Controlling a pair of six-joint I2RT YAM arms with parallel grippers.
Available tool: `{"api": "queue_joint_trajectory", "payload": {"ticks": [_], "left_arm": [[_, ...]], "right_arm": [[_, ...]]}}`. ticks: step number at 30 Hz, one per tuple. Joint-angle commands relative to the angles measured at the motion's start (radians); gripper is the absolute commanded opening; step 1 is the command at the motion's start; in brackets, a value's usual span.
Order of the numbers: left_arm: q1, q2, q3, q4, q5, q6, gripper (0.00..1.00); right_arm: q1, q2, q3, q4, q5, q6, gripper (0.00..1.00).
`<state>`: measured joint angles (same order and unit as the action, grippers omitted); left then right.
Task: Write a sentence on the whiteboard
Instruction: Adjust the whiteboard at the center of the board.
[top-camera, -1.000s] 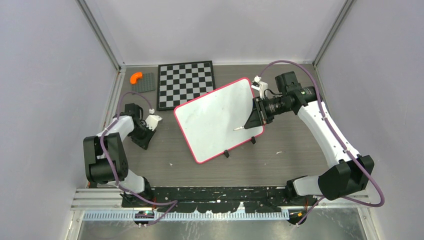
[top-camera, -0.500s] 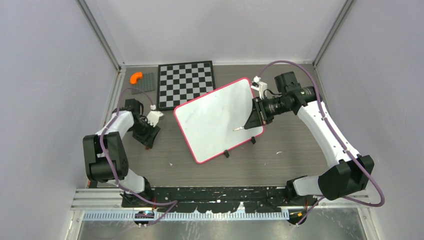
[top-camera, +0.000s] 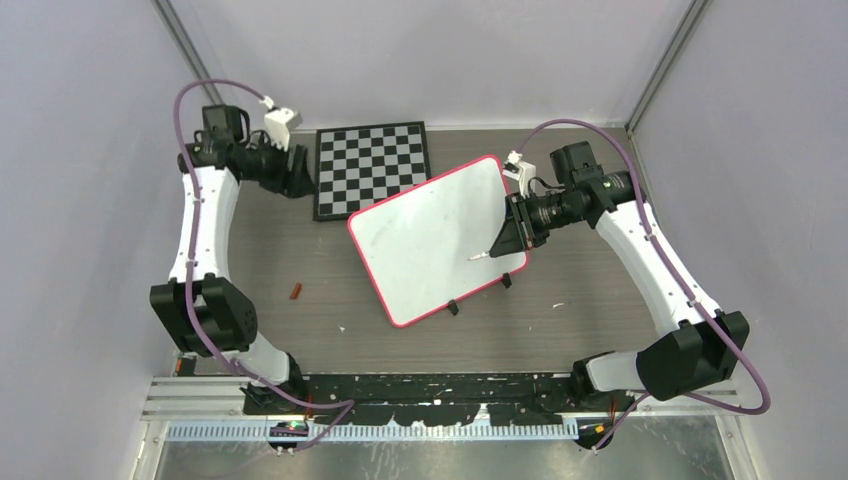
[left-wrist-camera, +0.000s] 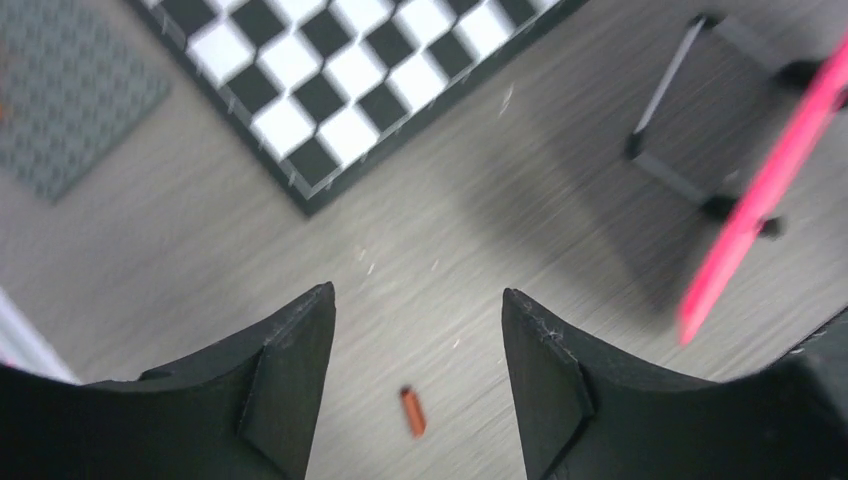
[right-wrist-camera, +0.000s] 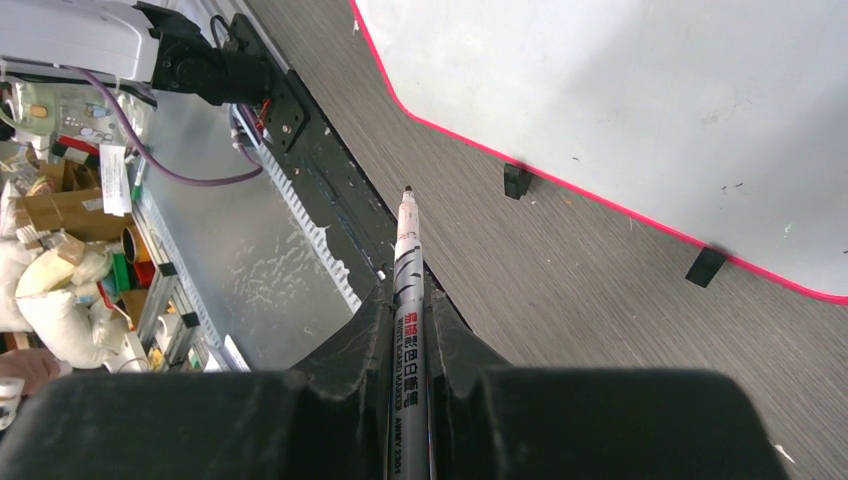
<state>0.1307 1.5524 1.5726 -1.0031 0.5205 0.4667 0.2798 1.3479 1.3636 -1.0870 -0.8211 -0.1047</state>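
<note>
A: The left gripper (left-wrist-camera: 417, 295), how does it stand?

B: Its fingers are apart with nothing between them. The left arm reaches far and left, the wrist beside the far-left corner of the checkered board (top-camera: 370, 168), and the gripper looks down on the table (top-camera: 330, 300). Through the gap its camera sees a small reddish-brown piece (left-wrist-camera: 412, 411) lying alone on the wood.

A: And the right gripper (right-wrist-camera: 410, 295)?

B: Clamped on the marker (right-wrist-camera: 408, 250), the barrel pinched between both fingers. The right arm rises from its near-right base, bends at the elbow and comes in leftward over the right edge of the whiteboard (top-camera: 420, 250).

A: Which way does the marker point?

B: Its long axis runs right to left, sloping a little toward the near side, dark tip leading. From above, the tip sits over the near-right part of the whiteboard. Whether it touches the surface I cannot tell; the wrist view shows the tip against the table past the pink rim.

A: Where is the whiteboard?

B: Mid-table, just near and right of the checkered board, turned so its long axis runs from near-left to far-right. Two black clip feet sit on its near edge.
</note>
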Motion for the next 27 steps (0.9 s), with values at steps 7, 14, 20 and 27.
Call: {"api": "queue_joint_trajectory", "payload": {"ticks": [7, 14, 20, 27], "left_arm": [[-0.098, 0.143, 0.263, 0.000, 0.549, -0.326, 0.73], [-0.245, 0.202, 0.266, 0.046, 0.486, -0.330, 0.77], [-0.351, 0.293, 0.301, 0.021, 0.445, -0.310, 0.77], [-0.457, 0.369, 0.350, -0.026, 0.478, -0.272, 0.58]], "right_arm": [[0.004, -0.046, 0.035, -0.007, -0.014, -0.015, 0.00], [0.004, -0.057, 0.036, -0.008, -0.032, -0.018, 0.00], [0.005, -0.067, 0.041, -0.009, -0.034, -0.018, 0.00], [0.004, -0.075, 0.040, -0.018, -0.032, -0.025, 0.00]]}}
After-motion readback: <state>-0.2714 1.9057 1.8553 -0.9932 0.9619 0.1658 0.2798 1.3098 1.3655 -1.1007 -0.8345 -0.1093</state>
